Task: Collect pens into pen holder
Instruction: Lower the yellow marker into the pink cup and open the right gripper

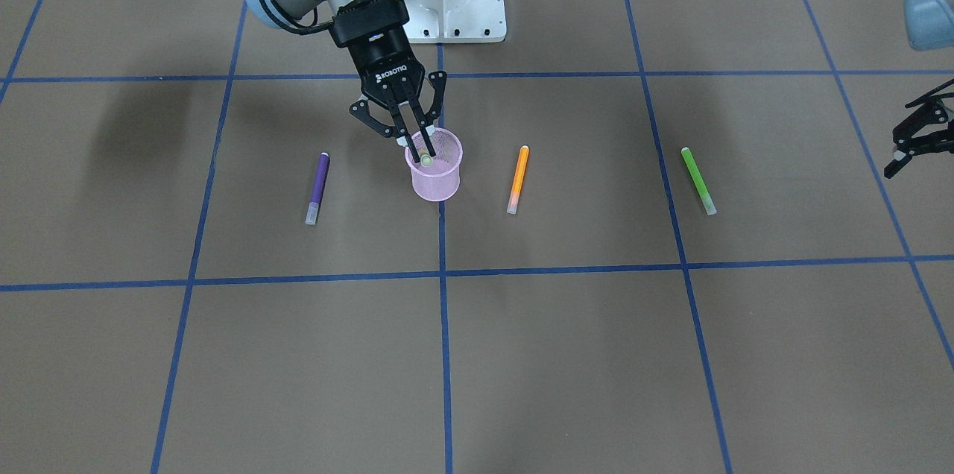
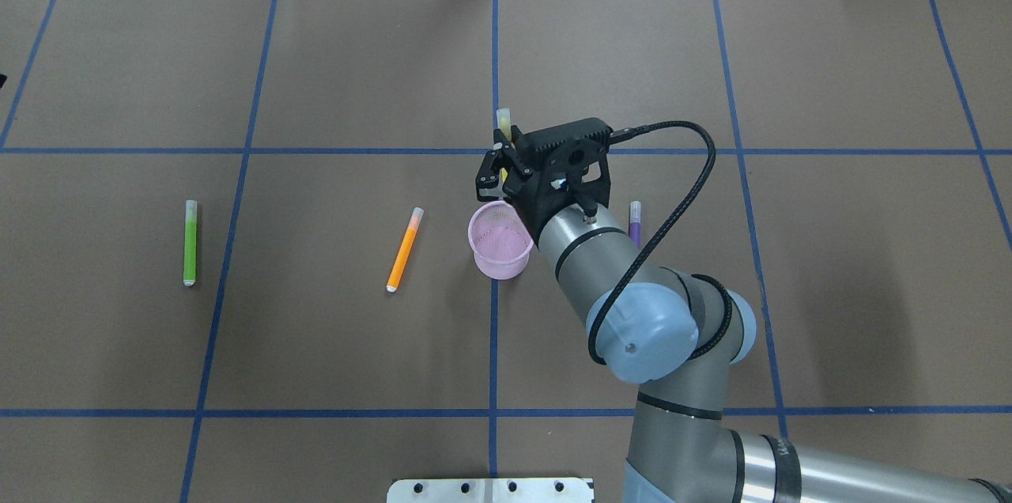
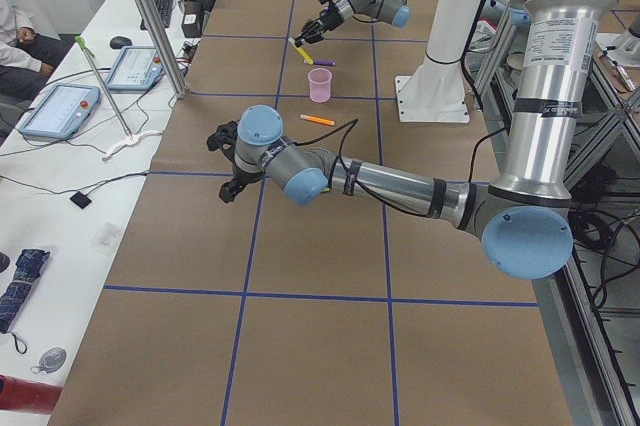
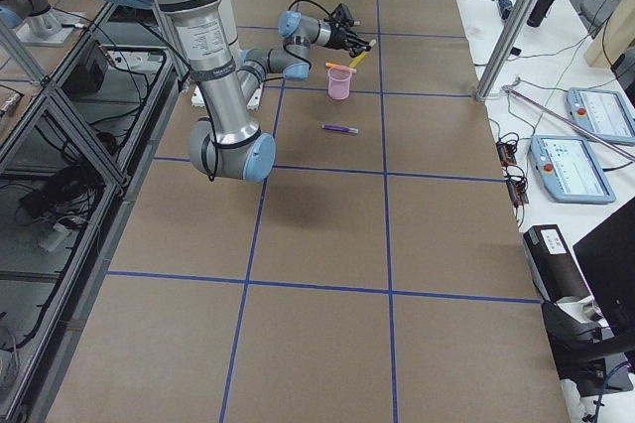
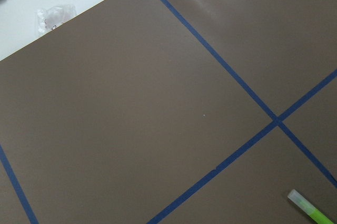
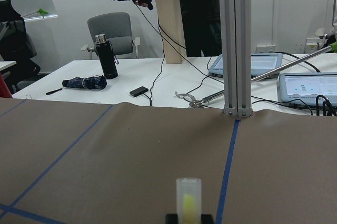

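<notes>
Right end effector (image 1: 419,150): clamped on a slim yellow marker pen with a translucent pale cap (image 2: 503,123), and poised over the small pink wire-mesh pen holder (image 1: 436,179).
Yellow pen's axis: slanted, not upright. Its capped upper end leans away from the robot's base, toward the far side of the desk (image 1: 522,355).
Pen to holder: the holder stands below the clamped pen. In the front view the pen's end falls inside the outline of the mouth, but both side views show the pen above the rim (whether its lower tip has passed the rim cannot be told).
What the next move turns on: probably steepening the slant or lowering the pen, so that the low end is inside the rim before the fingers part. Let go at this tilt, it could tip out over the mesh wall.
Slim purple marker pen (image 1: 318,187): flat on the desk, near the holder on the right arm's side.
Slim orange marker pen (image 1: 518,177): flat, near the holder on the opposite side.
Slim green marker pen (image 1: 697,179): flat, well apart from the holder and nearest the left arm.
Left end effector (image 1: 898,138): fingers apart, holding nothing, out at the desk's edge.
</notes>
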Controlling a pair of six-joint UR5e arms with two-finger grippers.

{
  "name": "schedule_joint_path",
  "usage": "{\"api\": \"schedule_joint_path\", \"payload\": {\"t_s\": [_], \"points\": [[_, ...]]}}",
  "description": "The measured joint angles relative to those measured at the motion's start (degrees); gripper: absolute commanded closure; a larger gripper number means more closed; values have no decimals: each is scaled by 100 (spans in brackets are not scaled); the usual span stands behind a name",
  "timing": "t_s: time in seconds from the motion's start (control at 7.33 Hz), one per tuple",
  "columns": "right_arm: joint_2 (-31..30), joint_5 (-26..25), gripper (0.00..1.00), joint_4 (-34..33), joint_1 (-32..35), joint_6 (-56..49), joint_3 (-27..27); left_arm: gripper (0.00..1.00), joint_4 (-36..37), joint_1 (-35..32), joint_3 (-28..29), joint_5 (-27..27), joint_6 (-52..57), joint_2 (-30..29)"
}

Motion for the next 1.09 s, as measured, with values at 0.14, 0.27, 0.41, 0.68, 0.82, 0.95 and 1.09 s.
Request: {"api": "schedule_joint_path", "payload": {"t_s": [0.14,0.27,0.41,0.68,0.82,0.95,1.09], "points": [[43,-291,84,-9,-197,0,-153,0,0,0,4,0,-2,3],[58,-525,36,-7,-390,21,-250,0,-1,0,5,0,-3,6],[61,-662,4,4,-540,58,-316,0,-1,1,5,0,-5,7],[70,-735,1,26,-635,91,-362,0,-1,1,0,0,-13,7],[92,-720,1,28,-611,92,-346,0,-1,1,-1,0,-15,7],[146,-616,1,26,-520,93,-331,0,0,6,-4,0,-46,10],[202,-305,1,22,-320,125,-325,0,-7,60,-17,2,-262,13]]}}
